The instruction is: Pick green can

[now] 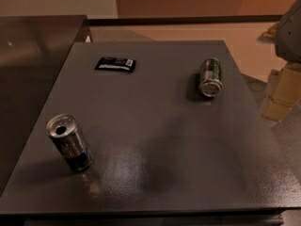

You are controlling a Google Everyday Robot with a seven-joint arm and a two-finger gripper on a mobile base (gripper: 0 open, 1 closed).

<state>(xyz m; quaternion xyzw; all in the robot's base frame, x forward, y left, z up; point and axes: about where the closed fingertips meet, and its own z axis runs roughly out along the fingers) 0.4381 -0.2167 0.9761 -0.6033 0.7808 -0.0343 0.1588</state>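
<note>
The green can (210, 76) lies on its side at the far right of the dark grey table (150, 126). Its shiny silver end faces me and its green-and-white label shows on top. My gripper (282, 91) is a pale yellowish shape at the right edge of the view. It hangs beyond the table's right edge, to the right of the can and apart from it. It holds nothing that I can see.
A silver can with a dark blue label (69, 142) stands at the near left with its opened top up. A flat dark blue packet (115, 64) lies at the far left. A brown counter (33, 46) adjoins the table's left side.
</note>
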